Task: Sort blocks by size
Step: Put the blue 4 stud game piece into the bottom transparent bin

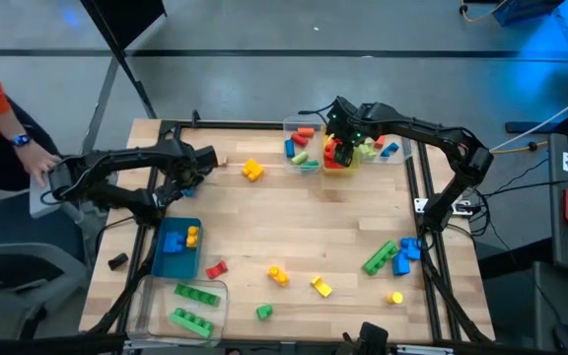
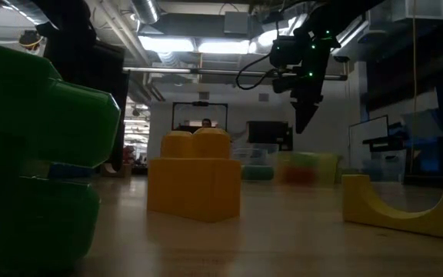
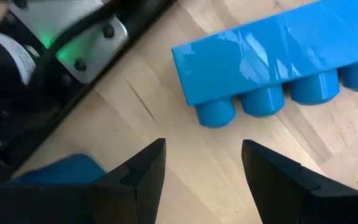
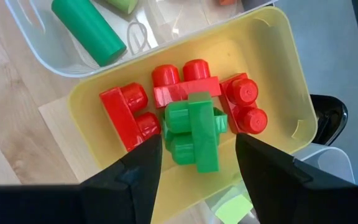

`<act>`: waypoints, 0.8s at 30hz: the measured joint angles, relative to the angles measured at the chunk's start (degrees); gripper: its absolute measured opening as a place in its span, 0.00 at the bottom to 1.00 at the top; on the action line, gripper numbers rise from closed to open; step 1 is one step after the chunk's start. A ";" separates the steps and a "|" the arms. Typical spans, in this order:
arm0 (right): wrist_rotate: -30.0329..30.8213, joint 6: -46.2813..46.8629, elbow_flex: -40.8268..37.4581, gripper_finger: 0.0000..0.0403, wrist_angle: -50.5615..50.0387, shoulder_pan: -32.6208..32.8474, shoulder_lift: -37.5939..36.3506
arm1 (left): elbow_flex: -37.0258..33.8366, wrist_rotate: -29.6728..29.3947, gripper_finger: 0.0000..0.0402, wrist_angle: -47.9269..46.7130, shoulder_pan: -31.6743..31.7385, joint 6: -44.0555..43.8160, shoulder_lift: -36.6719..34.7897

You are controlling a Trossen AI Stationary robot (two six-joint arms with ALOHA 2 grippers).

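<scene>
right gripper (image 4: 194,165): fingers spread, nothing between them, poised above the yellow bin (image 4: 284,74)
green brick (image 4: 194,134): lies on three red bricks (image 4: 185,84) inside that bin, apparently just dropped there
left gripper (image 3: 204,168): fingers apart and empty, low over bare wood just short of a long blue brick (image 3: 272,56)
loose blocks: yellow ones (image 1: 251,170) mid-table and along the near edge, a green and blue cluster (image 1: 394,256) at the right, a red one (image 1: 216,268) near the blue tray (image 1: 166,261)
risk: the green brick sits perched, so a fingertip dipping could flip it out; the left fingers may shove the blue brick instead of straddling it
edges: the bin wall is close beside the right fingers, and clear bins (image 1: 304,133) flank it
open room: the table's middle is bare, the safest lane for either arm
</scene>
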 joint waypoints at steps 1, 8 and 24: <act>0.00 0.00 0.00 0.51 0.00 0.00 0.00 | -0.03 0.00 0.49 0.37 -0.36 -0.73 0.37; -0.02 -0.48 0.00 0.51 0.01 0.00 0.00 | -0.03 -1.40 0.49 -0.04 -1.70 -2.54 5.05; -0.44 -0.52 0.00 0.51 -0.19 0.00 0.00 | -0.01 -4.14 0.49 0.10 -0.33 -6.17 10.98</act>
